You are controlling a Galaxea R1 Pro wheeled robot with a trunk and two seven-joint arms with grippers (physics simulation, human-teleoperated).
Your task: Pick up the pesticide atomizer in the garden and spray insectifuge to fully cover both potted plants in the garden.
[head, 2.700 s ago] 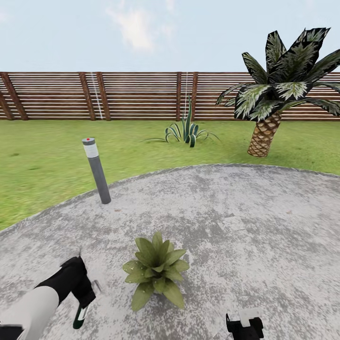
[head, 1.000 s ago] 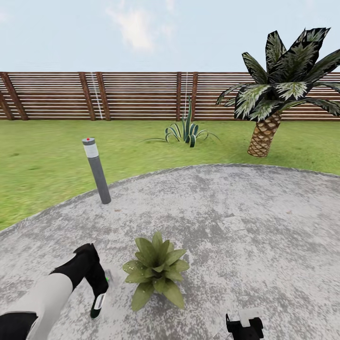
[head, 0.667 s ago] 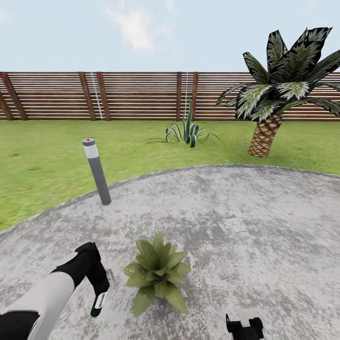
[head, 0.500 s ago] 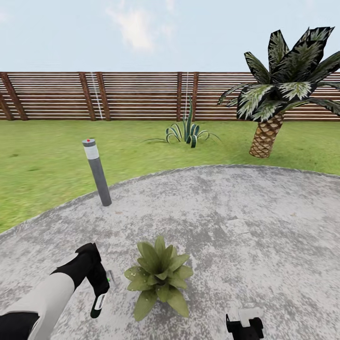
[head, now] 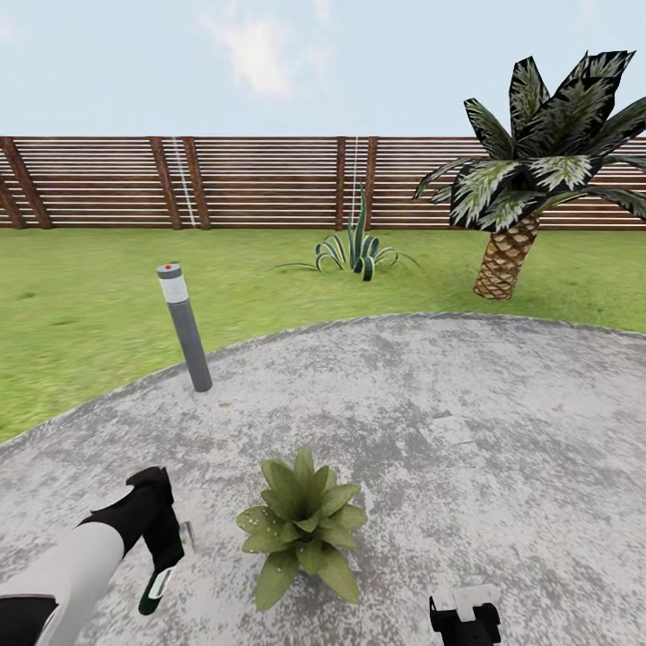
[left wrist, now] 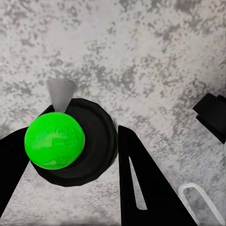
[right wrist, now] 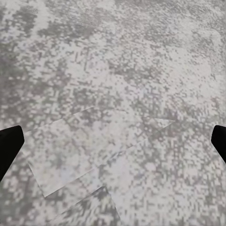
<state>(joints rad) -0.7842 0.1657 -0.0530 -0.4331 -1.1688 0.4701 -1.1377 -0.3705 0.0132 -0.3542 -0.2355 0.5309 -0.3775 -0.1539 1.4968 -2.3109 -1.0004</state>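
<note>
One potted plant point(head: 301, 527), a low rosette of broad green leaves, sits on the round grey patio point(head: 467, 422) near me in the head view. My left gripper point(head: 167, 567) hangs just left of it, apart from the leaves, and is shut on the pesticide atomizer point(head: 182, 536). In the left wrist view the pesticide atomizer point(left wrist: 70, 141) shows as a dark round body with a bright green cap and a grey nozzle cone, held between the black fingers point(left wrist: 141, 188) of my left gripper point(left wrist: 70, 157). My right gripper point(head: 463, 619) is low at the right, open and empty over bare paving point(right wrist: 113, 117).
A grey bollard light point(head: 185, 329) stands at the patio's far left edge. Beyond it lie the lawn point(head: 90, 296), a spiky agave point(head: 354, 251), a palm point(head: 516, 179) at the right and the brown slatted fence point(head: 260, 184).
My left arm first moved right towards the plant, then drew back left and lower with the atomizer. The whole view shifted slightly, so the camera moved.
</note>
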